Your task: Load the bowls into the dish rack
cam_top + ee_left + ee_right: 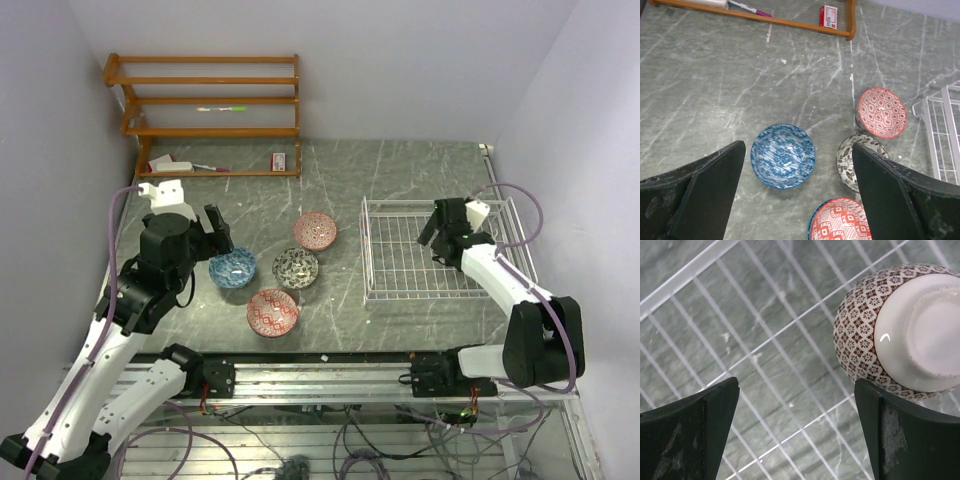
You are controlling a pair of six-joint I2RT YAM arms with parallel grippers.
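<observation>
Pale lilac walls (400, 60), grey marbled tabletop (250, 195), orange wooden shelf (210, 100).

- My left arm (105, 375): white shell links with black joint housings. My right arm (497, 272) is built the same.
- A pale purple cable (113, 235) runs along each arm.
- There is a small white block (165, 190) near each wrist.
- My base motors (205, 378) are black.
- My left claw (799, 147) has two matte black wedge-shaped fingers (710, 195) with flat inner faces and grey scuffing along the edges.
- My right claw (796, 385) has the same black fingers, with pale scratches and worn patches.
</observation>
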